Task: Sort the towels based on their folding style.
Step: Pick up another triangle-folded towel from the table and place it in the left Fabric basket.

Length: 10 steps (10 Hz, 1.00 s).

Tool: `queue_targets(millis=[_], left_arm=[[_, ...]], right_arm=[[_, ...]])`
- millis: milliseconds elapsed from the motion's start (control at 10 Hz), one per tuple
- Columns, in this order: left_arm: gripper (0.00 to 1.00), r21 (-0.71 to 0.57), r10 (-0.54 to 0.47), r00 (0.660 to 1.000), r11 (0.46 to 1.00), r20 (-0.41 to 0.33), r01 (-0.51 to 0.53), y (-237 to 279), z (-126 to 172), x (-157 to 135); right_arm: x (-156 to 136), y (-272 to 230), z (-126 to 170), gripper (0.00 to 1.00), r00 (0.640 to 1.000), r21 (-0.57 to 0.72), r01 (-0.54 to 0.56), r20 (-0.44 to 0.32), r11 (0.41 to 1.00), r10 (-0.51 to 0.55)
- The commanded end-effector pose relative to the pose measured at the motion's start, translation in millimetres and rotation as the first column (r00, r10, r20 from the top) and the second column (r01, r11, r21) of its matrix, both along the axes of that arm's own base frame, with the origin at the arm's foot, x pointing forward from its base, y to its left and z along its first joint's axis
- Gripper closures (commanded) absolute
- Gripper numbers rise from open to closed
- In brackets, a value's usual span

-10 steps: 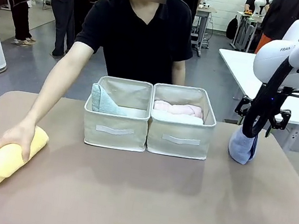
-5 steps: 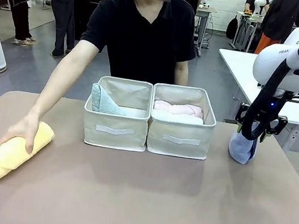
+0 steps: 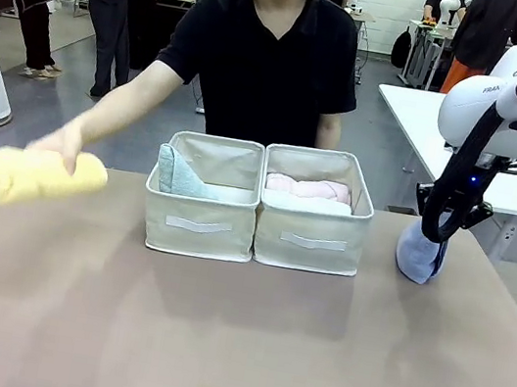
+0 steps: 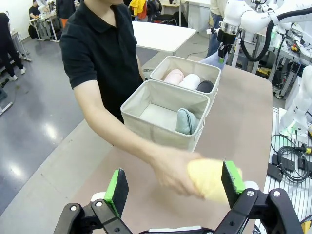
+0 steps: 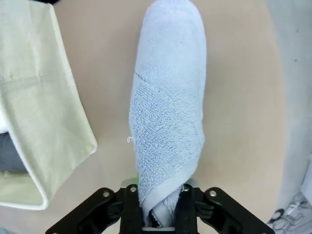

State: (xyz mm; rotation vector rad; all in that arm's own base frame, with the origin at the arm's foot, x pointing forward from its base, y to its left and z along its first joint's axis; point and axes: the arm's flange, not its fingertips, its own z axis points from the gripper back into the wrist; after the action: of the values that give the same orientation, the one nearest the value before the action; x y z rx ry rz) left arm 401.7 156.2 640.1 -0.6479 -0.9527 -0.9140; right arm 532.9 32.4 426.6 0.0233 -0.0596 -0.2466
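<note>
A person's hand [image 3: 66, 144] holds a yellow rolled towel [image 3: 39, 179] in the air over the table's left side. The left bin [image 3: 198, 211] holds a pale mint-blue cone towel [image 3: 177, 175]. In the right bin [image 3: 314, 231] lie a pink roll [image 3: 307, 188] and a white roll [image 3: 307, 203]; a dark grey roll [image 4: 204, 86] shows beside them in the left wrist view. My right gripper [image 5: 157, 204] is shut on the tip of a periwinkle blue cone towel [image 5: 168, 122] [image 3: 419, 255], which stands on the table right of the bins. My left gripper [image 4: 174, 183] is open, with the yellow towel [image 4: 209, 179] beyond its fingers.
The two beige fabric bins stand side by side at the table's far middle, close to the person. The right bin's corner [image 5: 44, 122] lies just left of the blue towel in the right wrist view. A white table [image 3: 420, 116] stands behind on the right.
The person has lifted the yellow roll off the table's left front, up and towards the bins. My right gripper has closed on the blue cone towel.
</note>
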Motion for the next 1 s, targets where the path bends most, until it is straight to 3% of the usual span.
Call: queue_targets(millis=[0,300,400,500,600,700,800,900], left_arm=[[0.00,-0.020,-0.008,1.000,1.000,0.018,0.009,-0.6,0.9,-0.2],[0.00,-0.020,-0.008,1.000,1.000,0.018,0.009,-0.6,0.9,-0.2],[0.00,-0.020,-0.008,1.000,1.000,0.018,0.009,-0.6,0.9,-0.2],[0.00,-0.020,-0.008,1.000,1.000,0.018,0.009,-0.6,0.9,-0.2],[0.00,-0.020,-0.008,1.000,1.000,0.018,0.009,-0.6,0.9,-0.2],[0.00,-0.020,-0.008,1.000,1.000,0.018,0.009,-0.6,0.9,-0.2],[0.00,-0.020,-0.008,1.000,1.000,0.018,0.009,-0.6,0.9,-0.2],[0.00,-0.020,-0.008,1.000,1.000,0.018,0.009,-0.6,0.9,-0.2]], right_arm=[[-10.0,6.9,5.0,1.00,0.997,-0.145,-0.077,-0.024,0.986,0.074],[-39.7,31.0,36.5,1.00,0.975,-0.269,-0.220,-0.080,0.938,0.206],[-55.0,42.0,58.6,0.87,0.960,-0.272,-0.280,-0.093,0.921,0.265],[-75.2,53.4,91.9,0.87,0.942,-0.259,-0.335,-0.126,0.906,0.312],[-90.3,59.9,122.1,0.87,0.928,-0.234,-0.373,-0.093,0.898,0.361],[-102.5,64.5,150.2,0.87,0.927,-0.244,-0.371,-0.049,0.896,0.371],[-147.6,7.9,177.3,0.87,0.971,-0.339,-0.226,-0.149,0.913,0.185],[-151.3,-0.3,176.4,0.87,0.972,-0.345,-0.216,-0.162,0.914,0.169]])
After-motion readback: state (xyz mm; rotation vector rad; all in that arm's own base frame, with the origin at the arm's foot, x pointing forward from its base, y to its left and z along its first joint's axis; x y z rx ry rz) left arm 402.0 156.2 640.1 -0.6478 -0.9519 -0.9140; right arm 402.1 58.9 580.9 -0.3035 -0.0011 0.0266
